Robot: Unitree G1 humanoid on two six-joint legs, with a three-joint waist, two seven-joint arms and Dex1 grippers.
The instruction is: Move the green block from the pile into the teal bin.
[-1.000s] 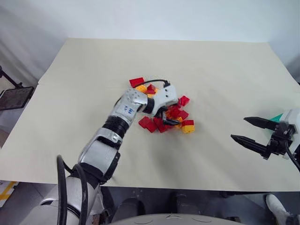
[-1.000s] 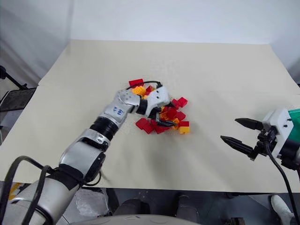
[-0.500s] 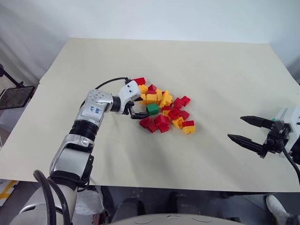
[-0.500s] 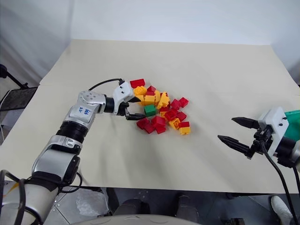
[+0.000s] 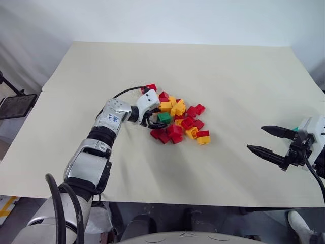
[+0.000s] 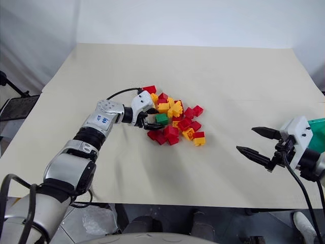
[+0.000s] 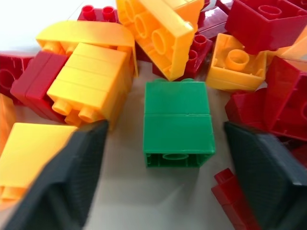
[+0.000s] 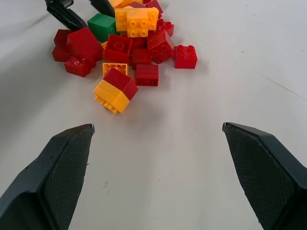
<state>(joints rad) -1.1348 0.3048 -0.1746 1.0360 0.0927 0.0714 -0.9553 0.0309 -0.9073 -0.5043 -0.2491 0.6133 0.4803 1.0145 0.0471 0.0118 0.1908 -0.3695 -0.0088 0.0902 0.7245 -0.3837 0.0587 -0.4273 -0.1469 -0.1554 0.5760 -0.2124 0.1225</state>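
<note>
The green block lies on its side at the left edge of the pile of red and yellow bricks in the middle of the table. My left gripper is open at the pile's left side. In the left wrist view its two black fingers stand on either side of the green block, with a gap at each side. My right gripper hangs open over bare table at the right, pointing toward the pile. A corner of the teal bin shows behind it at the right edge.
The beige table stretches wide around the pile. A yellow-and-red stacked brick lies at the pile's side nearest my right gripper. A dark stand is off the table's left edge.
My left arm swung left off the pile, uncovering the green block, then edged back so its fingers flank the block. The right arm has stayed where it was.
</note>
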